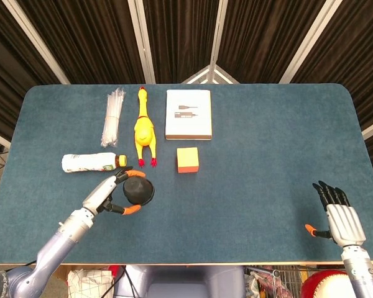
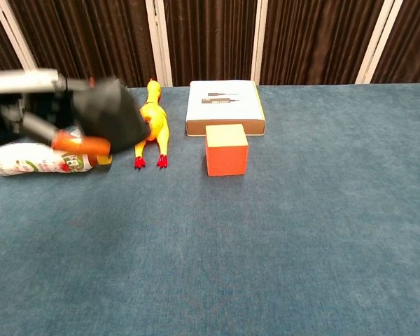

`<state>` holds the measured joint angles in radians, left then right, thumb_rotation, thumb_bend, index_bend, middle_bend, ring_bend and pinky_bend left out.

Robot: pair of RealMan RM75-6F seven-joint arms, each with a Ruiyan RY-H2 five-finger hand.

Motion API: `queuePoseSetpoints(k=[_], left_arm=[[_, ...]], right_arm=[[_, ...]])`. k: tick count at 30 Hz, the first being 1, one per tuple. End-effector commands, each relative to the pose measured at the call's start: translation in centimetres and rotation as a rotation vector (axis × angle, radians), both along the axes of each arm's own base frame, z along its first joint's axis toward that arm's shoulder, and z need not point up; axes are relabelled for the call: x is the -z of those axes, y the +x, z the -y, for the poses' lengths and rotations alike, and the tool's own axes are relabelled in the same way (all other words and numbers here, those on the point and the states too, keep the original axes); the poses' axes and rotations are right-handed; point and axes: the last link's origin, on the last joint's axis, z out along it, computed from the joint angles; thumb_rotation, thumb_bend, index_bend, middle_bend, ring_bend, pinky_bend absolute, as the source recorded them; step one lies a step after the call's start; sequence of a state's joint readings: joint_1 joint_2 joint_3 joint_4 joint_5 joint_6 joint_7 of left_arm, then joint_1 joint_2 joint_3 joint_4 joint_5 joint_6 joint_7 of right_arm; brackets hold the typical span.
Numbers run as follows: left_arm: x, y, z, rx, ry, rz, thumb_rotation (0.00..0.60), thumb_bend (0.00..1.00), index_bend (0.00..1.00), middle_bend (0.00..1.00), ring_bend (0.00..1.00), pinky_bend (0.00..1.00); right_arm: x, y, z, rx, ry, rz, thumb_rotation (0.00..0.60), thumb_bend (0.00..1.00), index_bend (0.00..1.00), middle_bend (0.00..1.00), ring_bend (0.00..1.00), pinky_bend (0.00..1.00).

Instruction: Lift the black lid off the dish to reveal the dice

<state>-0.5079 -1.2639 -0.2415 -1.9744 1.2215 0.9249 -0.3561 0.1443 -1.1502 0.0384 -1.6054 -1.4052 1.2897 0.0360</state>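
Observation:
My left hand [image 1: 107, 196] grips the black lid [image 1: 138, 189] between orange-tipped fingers [image 1: 130, 210]. In the chest view the lid [image 2: 113, 112] hangs above the table at the left, tilted, in front of the bottle, with the left hand [image 2: 35, 117] beside it. No dish or dice shows in either view. At the front right of the table my right hand [image 1: 339, 218] rests with its fingers spread, holding nothing; the chest view does not show it.
A white bottle [image 1: 87, 162] lies left of the lid. Behind it are a yellow rubber chicken [image 1: 143, 127], a bundle of clear ties [image 1: 113, 116], a white box [image 1: 188, 114] and an orange cube [image 1: 187, 159].

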Motion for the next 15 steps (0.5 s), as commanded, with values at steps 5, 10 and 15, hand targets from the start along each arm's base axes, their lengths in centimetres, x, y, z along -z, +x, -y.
queuePoseSetpoints(k=[5,10,15], left_arm=[[0.0,-1.3,1.7,0.058,0.004,-0.084,0.6,0.6,0.27,0.45,0.0,0.0],[7.0,-5.0,3.5,0.037,-0.177,-0.278,0.6,0.6,0.26,0.44,0.0,0.0],[4.3,-1.3,0.5,-0.025,-0.027,-0.059,0.6,0.6,0.26,0.44,0.0,0.0]], right_arm=[[-0.4,0.0,-0.1,-0.002,-0.012,0.013,0.6,0.19,0.06,0.03,0.07,0.0],[-0.4,0.1,-0.1,-0.008,-0.012,0.018,0.6,0.19,0.06,0.03,0.07,0.0],[-0.4,-0.1,-0.1,0.0,-0.01,0.011,0.6,0.19,0.06,0.03,0.07,0.0]])
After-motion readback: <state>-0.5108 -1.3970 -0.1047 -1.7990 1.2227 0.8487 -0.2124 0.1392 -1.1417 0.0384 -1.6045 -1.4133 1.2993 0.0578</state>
